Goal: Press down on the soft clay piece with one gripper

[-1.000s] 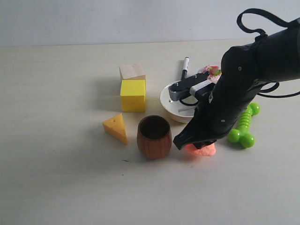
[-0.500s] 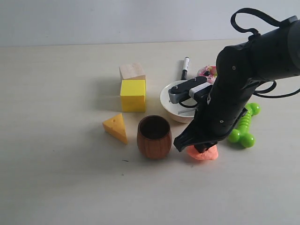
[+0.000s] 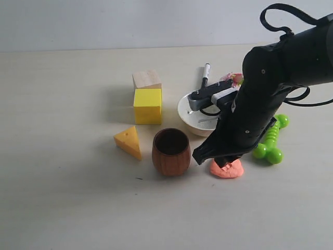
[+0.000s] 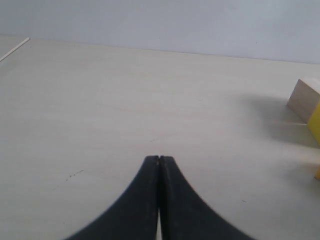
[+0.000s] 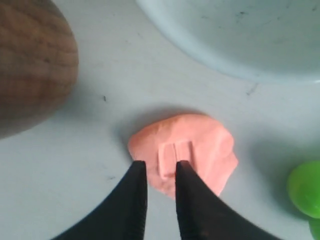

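Plainly, the press looks at least partly made: the soft clay piece (image 5: 182, 150) lies flat on the surface (image 5: 100, 165) directly under the tips of the right gripper (image 5: 159, 172), and it carries a shallow rectangular dent just ahead of those tips. The fingers (image 5: 132, 200) stand slightly apart, clamped on nothing; whether they touch the clay I cannot tell. A wooden cup (image 3: 170, 152) stands just beside them, and a white bowl (image 3: 180, 113) sits beyond them. The left gripper (image 4: 159, 167) hovers over the surface with no clay in its view, its fingers together. By my judgement, the next move is either a straight lift off the clay or one more vertical push, kept clear of the cup.
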You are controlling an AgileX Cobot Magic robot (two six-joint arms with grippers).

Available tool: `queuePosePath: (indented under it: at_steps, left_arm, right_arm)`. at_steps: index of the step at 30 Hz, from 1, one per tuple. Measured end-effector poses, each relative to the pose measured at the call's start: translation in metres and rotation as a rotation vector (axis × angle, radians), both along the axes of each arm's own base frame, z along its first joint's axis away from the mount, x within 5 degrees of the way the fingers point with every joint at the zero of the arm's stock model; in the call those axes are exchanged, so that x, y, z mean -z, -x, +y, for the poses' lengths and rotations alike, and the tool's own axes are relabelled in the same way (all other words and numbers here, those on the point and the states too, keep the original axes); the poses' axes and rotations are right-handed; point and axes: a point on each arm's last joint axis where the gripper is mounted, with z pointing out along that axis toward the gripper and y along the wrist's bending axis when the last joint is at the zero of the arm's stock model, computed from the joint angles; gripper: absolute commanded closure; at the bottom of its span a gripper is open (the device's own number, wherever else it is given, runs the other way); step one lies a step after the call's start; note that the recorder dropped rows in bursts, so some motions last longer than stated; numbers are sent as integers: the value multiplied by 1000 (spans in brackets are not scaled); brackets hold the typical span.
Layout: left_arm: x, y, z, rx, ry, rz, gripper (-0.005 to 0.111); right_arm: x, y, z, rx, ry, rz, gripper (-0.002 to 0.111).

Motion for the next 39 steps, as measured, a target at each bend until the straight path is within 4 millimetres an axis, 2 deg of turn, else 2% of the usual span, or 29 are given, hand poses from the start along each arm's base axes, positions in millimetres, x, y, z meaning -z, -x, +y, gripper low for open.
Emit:
queuePosePath:
  at_steps: [1,8,13,17,22,28,39]
  left_arm:
    - [0,0,0,0,0,0,107]
    - [0,0,0,0,0,0,107]
    - [0,0,0,0,0,0,107]
    - [0,0,0,0,0,0,107]
    - [0,0,0,0,0,0,107]
    - [0,0,0,0,0,0,107]
    - [0,0,0,0,0,0,107]
  right_arm:
    - [-8,1,-1,-3,-8,-13,108]
    - [-62,11,-3,37,-170,-201,108]
    - [-99,35,-14,125,-370,-391,108]
    - [-132,53,-26,114,-447,-541,108]
    - [-164,73,-39,103,-517,-650,108]
    - [-190,93,-51,87,-571,-755,108]
    - [-223,128,-82,25,-518,-994,108]
